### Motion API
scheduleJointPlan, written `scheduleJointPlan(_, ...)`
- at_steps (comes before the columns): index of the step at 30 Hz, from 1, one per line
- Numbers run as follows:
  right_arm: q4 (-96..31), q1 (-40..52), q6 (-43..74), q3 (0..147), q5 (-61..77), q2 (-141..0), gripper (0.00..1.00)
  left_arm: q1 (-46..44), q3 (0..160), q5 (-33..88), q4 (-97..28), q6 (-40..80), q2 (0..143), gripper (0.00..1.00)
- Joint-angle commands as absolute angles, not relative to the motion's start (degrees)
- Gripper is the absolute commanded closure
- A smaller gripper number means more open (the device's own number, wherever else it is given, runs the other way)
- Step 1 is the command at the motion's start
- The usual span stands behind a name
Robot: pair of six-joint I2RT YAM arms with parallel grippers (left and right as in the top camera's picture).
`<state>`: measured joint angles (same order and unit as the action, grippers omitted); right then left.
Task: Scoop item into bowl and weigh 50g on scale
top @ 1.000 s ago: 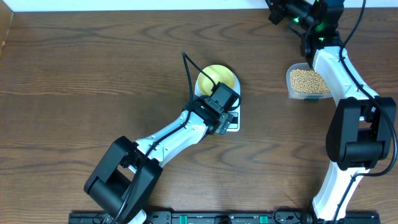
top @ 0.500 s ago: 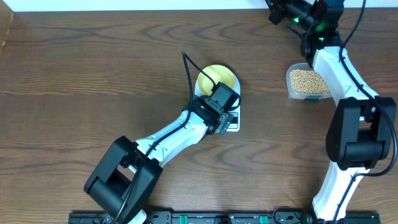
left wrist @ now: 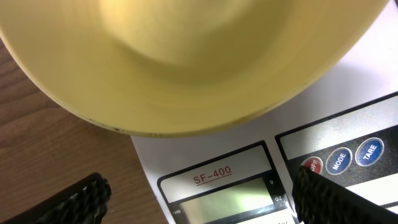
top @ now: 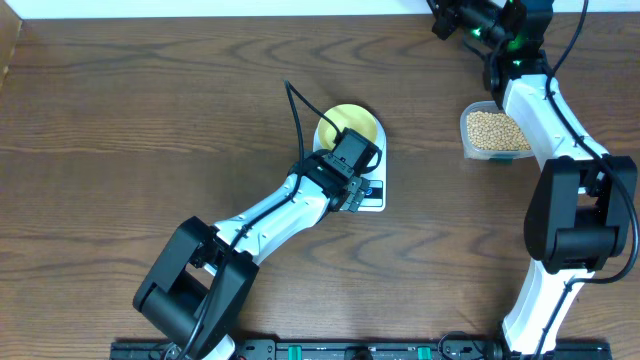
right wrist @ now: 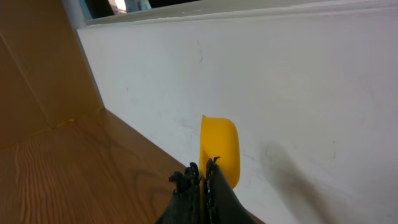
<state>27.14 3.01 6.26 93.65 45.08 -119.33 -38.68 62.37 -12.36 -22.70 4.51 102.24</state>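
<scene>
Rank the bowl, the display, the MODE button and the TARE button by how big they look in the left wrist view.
1. bowl: fills the upper frame, though it is probably nearest the camera.
2. display: partly cut off at the bottom edge.
3. MODE button and TARE button: look alike, so tied.

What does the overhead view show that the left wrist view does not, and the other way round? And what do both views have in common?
Only overhead: the clear tub of beans at the right side of the table. Only left wrist: the scale's display, the print SF-400, and the MODE and TARE buttons. Both: the yellow bowl standing on the white scale, and the left gripper.
</scene>
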Motion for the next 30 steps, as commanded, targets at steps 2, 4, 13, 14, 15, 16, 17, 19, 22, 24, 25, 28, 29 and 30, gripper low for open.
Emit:
scheduleJointPlan(2,27.2,2.5,5.5,94.8,44.5,-119.7,0.99,-38.6,62.8,-12.4,-22.8,4.8,102.8,0.05)
scheduleJointPlan(4,27.2,2.5,5.5,94.8,44.5,-119.7,0.99,-38.6,62.8,-11.8,-22.8,4.4,102.8,0.05)
scheduleJointPlan(13,27.2,2.5,5.5,94.8,44.5,-119.7,0.99,-38.6,62.8,-8.8,-22.7,1.3,102.8,0.05)
scheduleJointPlan(14,27.2,2.5,5.5,94.8,44.5,-119.7,0.99,-38.6,62.8,-8.8,-22.8,1.3,102.8,0.05)
scheduleJointPlan(15,27.2,2.5,5.5,94.8,44.5,-119.7,0.99,-38.6,62.8,-8.8,-22.8,1.1,102.8,0.05)
scheduleJointPlan(16,27.2,2.5,5.5,94.8,44.5,-119.7,0.99,-38.6,62.8,-8.8,-22.8,1.1,102.8,0.05)
scheduleJointPlan(17,27.2,2.5,5.5,94.8,44.5,-119.7,0.99,-38.6,62.8,-8.8,-22.7,1.1,102.8,0.05)
scheduleJointPlan(19,27.2,2.5,5.5,94.8,44.5,-119.7,0.99,-38.6,62.8,-8.8,-22.3,0.6,102.8,0.05)
scheduleJointPlan(22,27.2,2.5,5.5,94.8,44.5,-119.7,0.99,-38.6,62.8,-8.8,-21.5,-0.4,102.8,0.04)
scheduleJointPlan(24,27.2,2.5,5.5,94.8,44.5,-119.7,0.99,-38.5,62.8,-8.8,-21.3,-0.4,102.8,0.04)
scheduleJointPlan(25,27.2,2.5,5.5,94.8,44.5,-119.7,0.99,-38.5,62.8,-8.8,-21.3,-0.4,102.8,0.04)
scheduleJointPlan(28,27.2,2.5,5.5,94.8,44.5,-119.7,0.99,-38.5,62.8,-8.8,-21.3,-0.4,102.8,0.04)
scheduleJointPlan(29,27.2,2.5,5.5,94.8,44.5,-119.7,0.99,-38.5,62.8,-8.8,-21.3,-0.4,102.8,0.04)
scheduleJointPlan(30,27.2,2.5,5.5,94.8,44.5,-119.7,0.99,-38.5,62.8,-8.8,-21.3,-0.4,102.8,0.04)
